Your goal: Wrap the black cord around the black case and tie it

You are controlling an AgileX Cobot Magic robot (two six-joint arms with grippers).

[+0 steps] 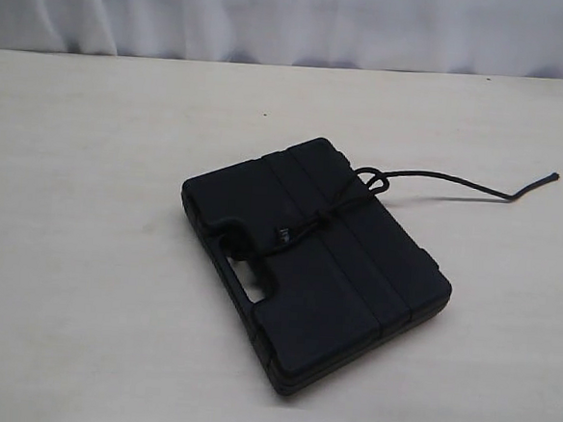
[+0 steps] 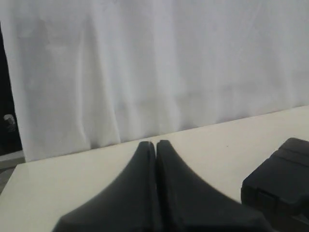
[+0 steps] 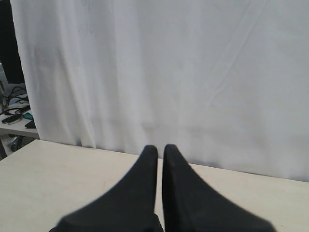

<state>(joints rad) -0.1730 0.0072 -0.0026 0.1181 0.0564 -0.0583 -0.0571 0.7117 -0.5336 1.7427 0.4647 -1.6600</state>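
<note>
Your left gripper is closed, its two dark fingers pressed together with nothing between them, and it hangs above the pale table facing a white curtain; a corner of the black case shows at the edge of the left wrist view, apart from the fingertips. Your right gripper is likewise closed to a thin slit and holds nothing, poised over the table before the same curtain. In the exterior view you find the black case lying flat near the middle of the table, turned at an angle to the table's edge, its handle slot on the near left side. The black cord crosses the case's top from beside the handle slot to the far right edge, where it forms a small knot; its free tail runs right across the table, clear of both grippers
</note>
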